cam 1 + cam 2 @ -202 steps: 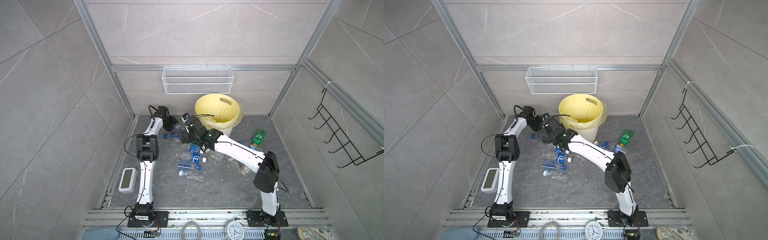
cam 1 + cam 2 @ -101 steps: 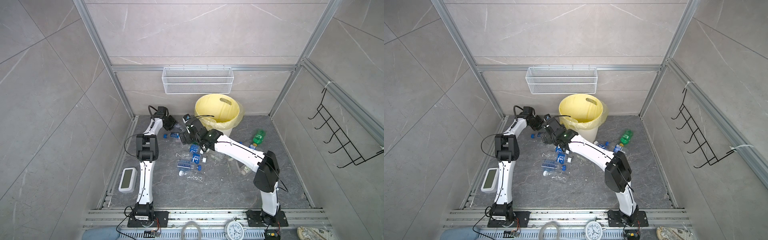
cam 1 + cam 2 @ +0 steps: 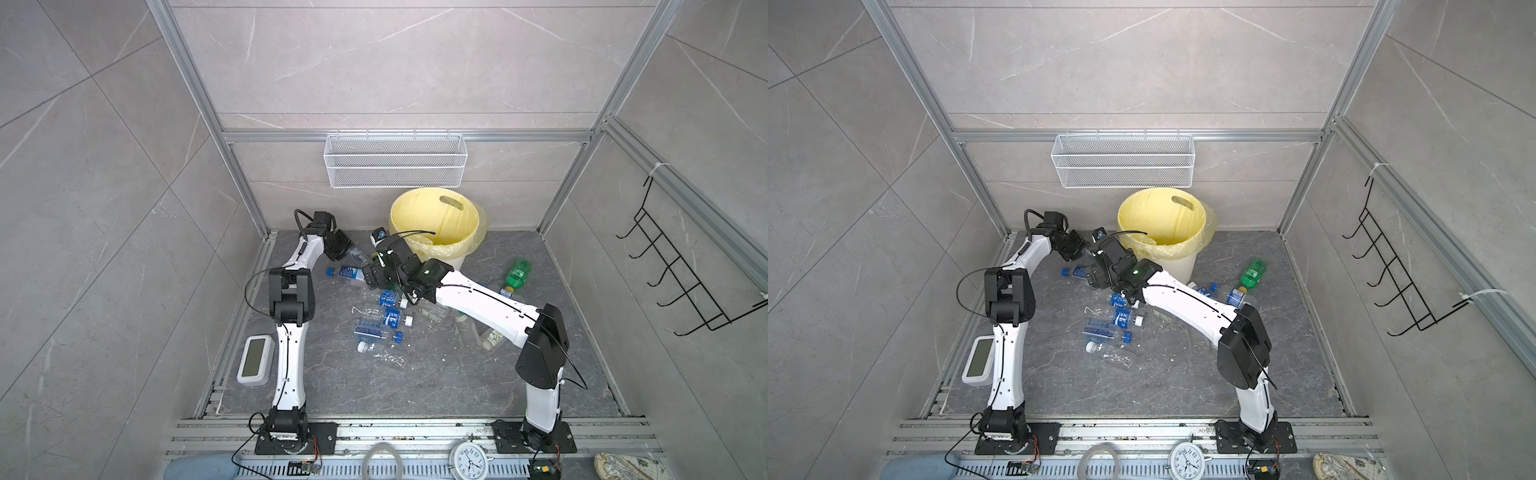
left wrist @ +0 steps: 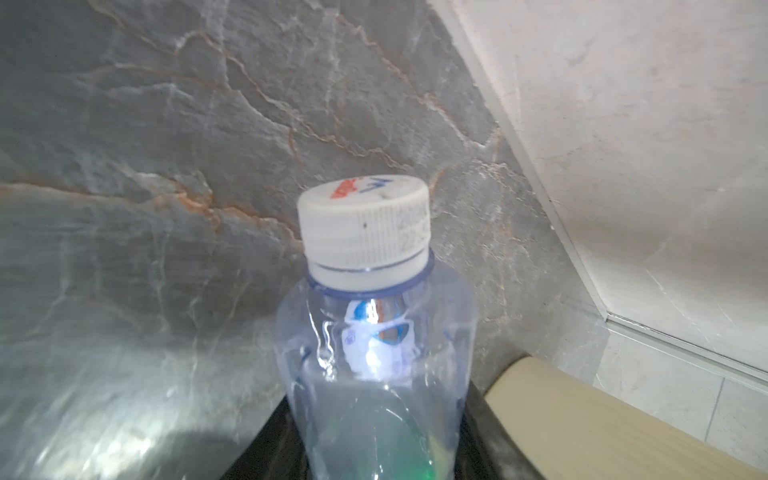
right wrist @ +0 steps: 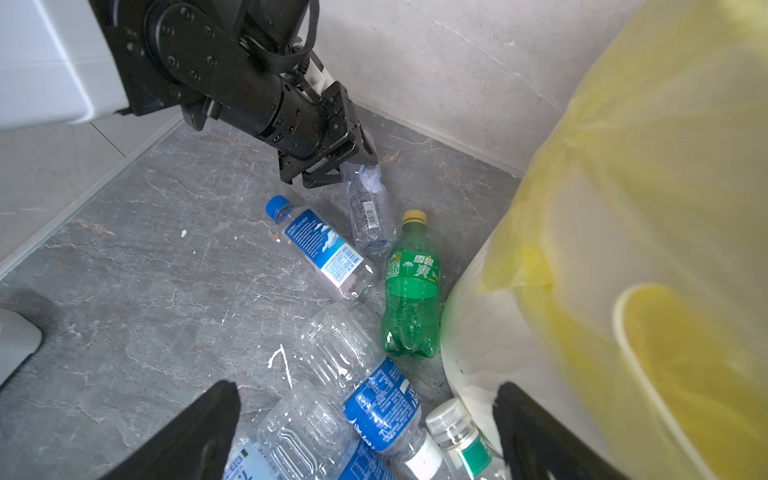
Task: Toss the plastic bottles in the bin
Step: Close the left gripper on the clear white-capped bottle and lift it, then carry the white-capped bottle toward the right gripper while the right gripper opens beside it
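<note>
Clear thin plastic, light and crushable I'd guess: left end effector (image 5: 353, 168) clamped on the bottle (image 5: 371, 220) near its stiffer shoulder, right end effector (image 5: 366, 388) spread wide

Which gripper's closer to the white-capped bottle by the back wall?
Left: the left gripper grips the clear bottle near its cap. The right gripper hangs open beside the bin.

- Green bottle (image 5: 411, 291), centre of the right wrist view, is showing white "雪碧" on its label.
- Clock (image 3: 469, 457), bottom edge of both top views, is showing hour numerals.
</note>
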Motion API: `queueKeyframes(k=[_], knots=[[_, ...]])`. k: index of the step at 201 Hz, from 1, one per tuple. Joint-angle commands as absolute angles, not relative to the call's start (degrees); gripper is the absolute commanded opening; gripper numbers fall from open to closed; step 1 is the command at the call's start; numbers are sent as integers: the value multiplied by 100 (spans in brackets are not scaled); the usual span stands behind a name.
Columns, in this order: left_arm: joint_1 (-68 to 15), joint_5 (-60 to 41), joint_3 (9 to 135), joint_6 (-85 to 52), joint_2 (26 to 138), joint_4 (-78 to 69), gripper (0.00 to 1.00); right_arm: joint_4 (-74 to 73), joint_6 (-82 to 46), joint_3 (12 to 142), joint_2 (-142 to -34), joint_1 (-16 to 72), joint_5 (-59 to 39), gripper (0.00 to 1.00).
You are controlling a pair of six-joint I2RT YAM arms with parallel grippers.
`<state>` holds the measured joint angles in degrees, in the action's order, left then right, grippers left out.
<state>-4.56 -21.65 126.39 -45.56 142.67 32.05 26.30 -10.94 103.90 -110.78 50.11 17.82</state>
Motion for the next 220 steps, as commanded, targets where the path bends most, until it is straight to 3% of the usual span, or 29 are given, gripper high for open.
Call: queueKeyframes(k=[1,137,220], knots=[[-439,-2359,12513,-4401,13514,3314,46,2751,-1281,10286,-10789,4977,1846,99],[-439,-2883,10454,-4548,11505,3147,45,2492,-1641,9781,-10305,4975,1701,99],[-474,-3735,8519,-5075,10148,2329,44,2312,-2034,9561,-10441,4976,815,99]])
